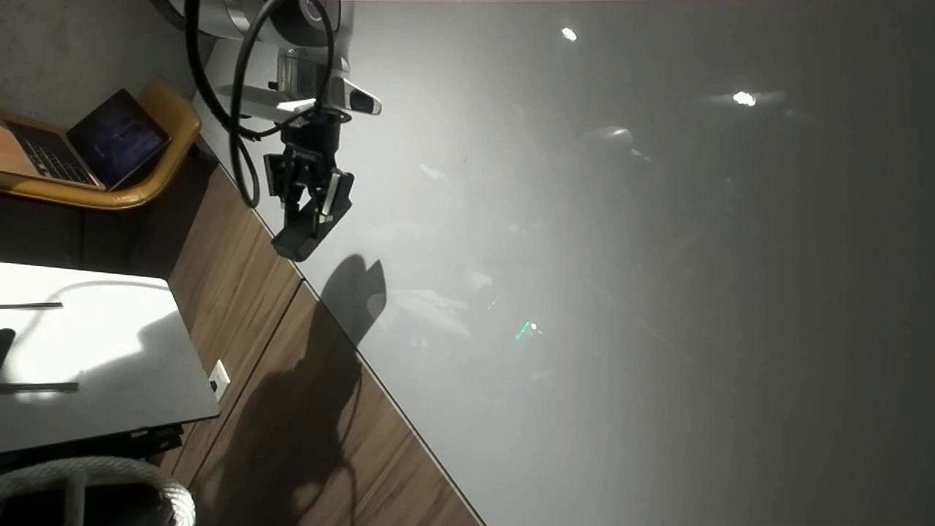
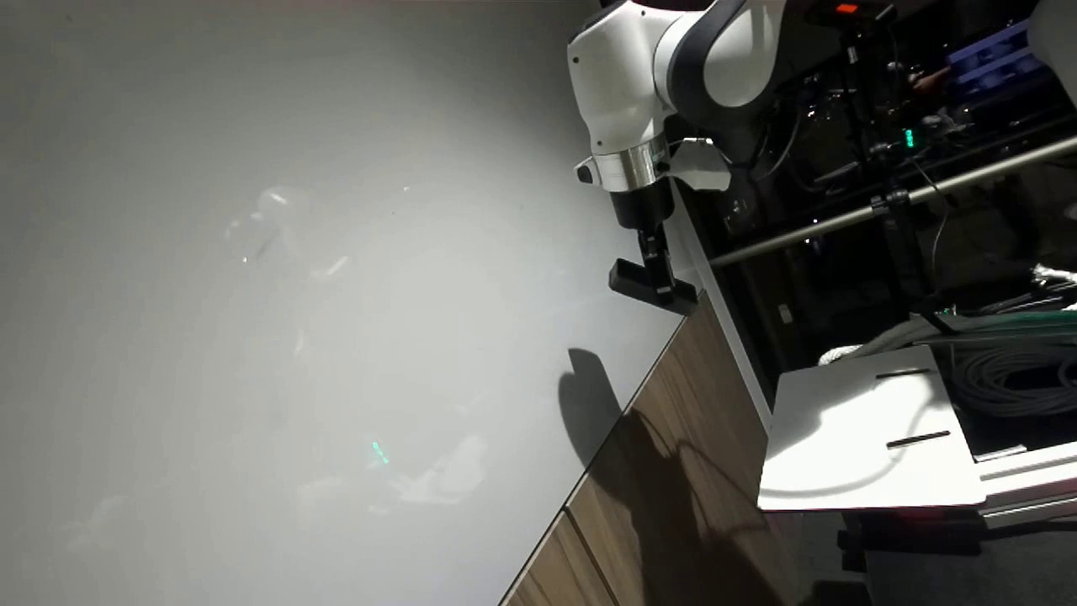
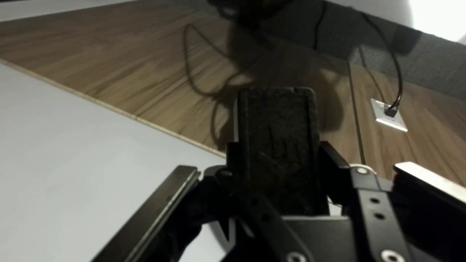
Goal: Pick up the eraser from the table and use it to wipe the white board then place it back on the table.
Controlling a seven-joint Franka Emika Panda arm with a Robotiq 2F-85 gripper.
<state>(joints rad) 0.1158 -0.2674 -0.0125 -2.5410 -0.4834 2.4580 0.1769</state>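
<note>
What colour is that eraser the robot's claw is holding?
The eraser is a very dark grey, nearly black; it shows best in the wrist view.

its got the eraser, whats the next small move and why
Probably ease the eraser toward the white board. The gripper is shut on the eraser, and in both exterior views lit board shows between the eraser and the shadow, so it seems held off the surface. I can't tell whether the wiping is done.
</note>
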